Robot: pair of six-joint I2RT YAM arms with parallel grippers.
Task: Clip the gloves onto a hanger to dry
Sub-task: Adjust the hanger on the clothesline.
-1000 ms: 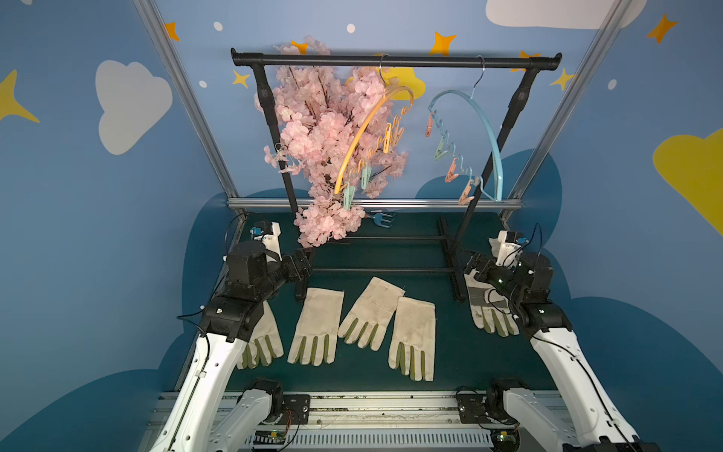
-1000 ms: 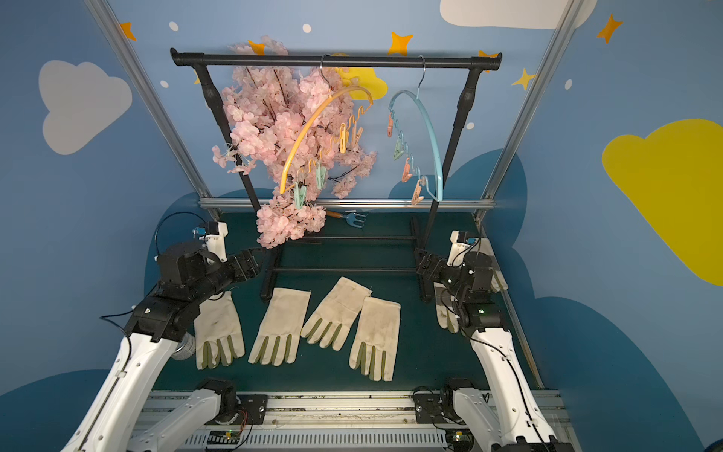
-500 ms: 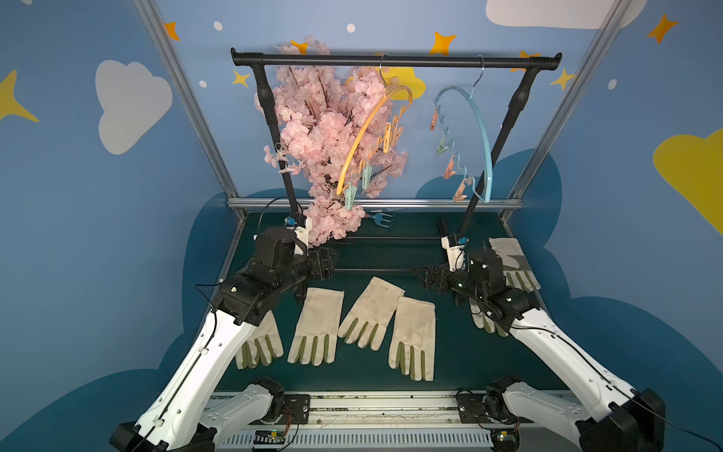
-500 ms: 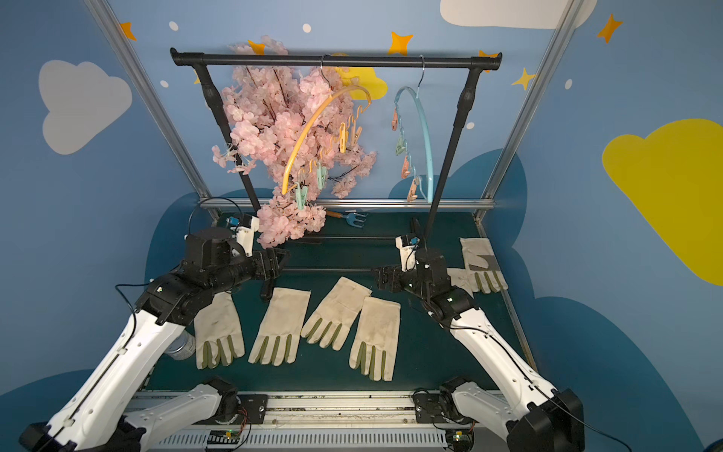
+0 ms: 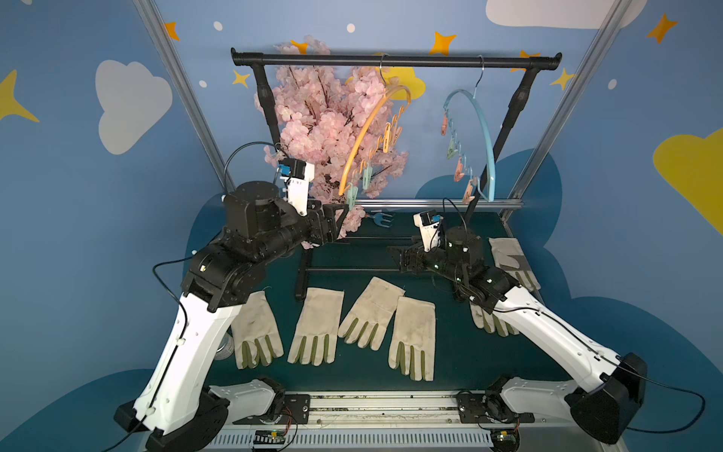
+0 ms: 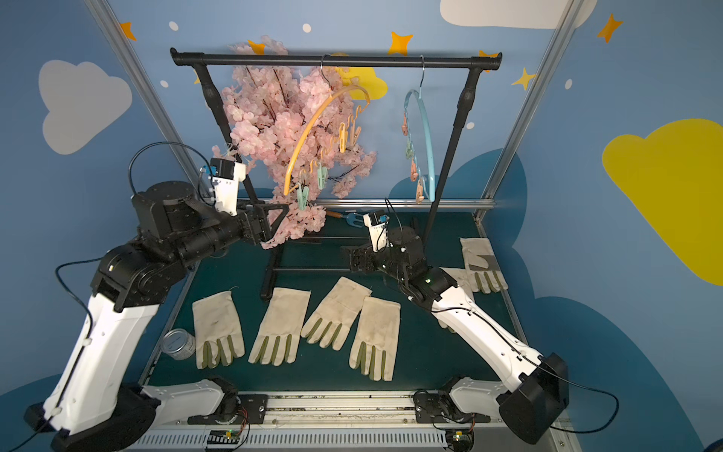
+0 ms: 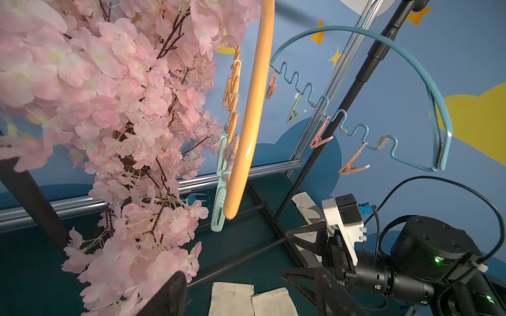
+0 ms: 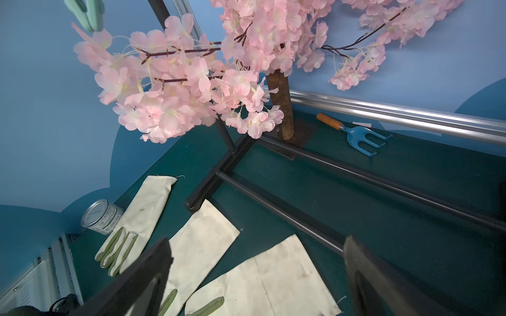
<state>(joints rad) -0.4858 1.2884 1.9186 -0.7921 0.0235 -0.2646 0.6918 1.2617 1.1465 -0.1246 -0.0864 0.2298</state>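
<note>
Both arms have swung in from the outer gloves toward the middle of the picture, and the blue hanger [image 5: 487, 156] has turned a bit on the black rail [image 5: 391, 60]. We see the left gripper [image 5: 336, 221] up high, just beside the low end of the orange hanger [image 5: 365, 133] and its green clip [image 5: 352, 195], with pink blossoms [image 5: 313, 129] close by. Its fingers look spread apart, with nothing between them. The right gripper [image 5: 395, 254] hovers lower, just right of the middle, above and beyond the cuffs of the middle gloves [image 5: 321, 325]. Its fingers are wide apart and hold nothing.

Four gloves lie flat in a row on the green table [image 5: 450, 352], in the lower middle. A fifth glove [image 5: 481, 323] peeks out from under the right arm. A sixth glove [image 5: 506, 254] lies at the right edge. None hangs yet.

We think this is the reaching step. Next, the right gripper likely has to rise to the orange hanger and its clips, while the left gripper takes the hanger's low end.
</note>
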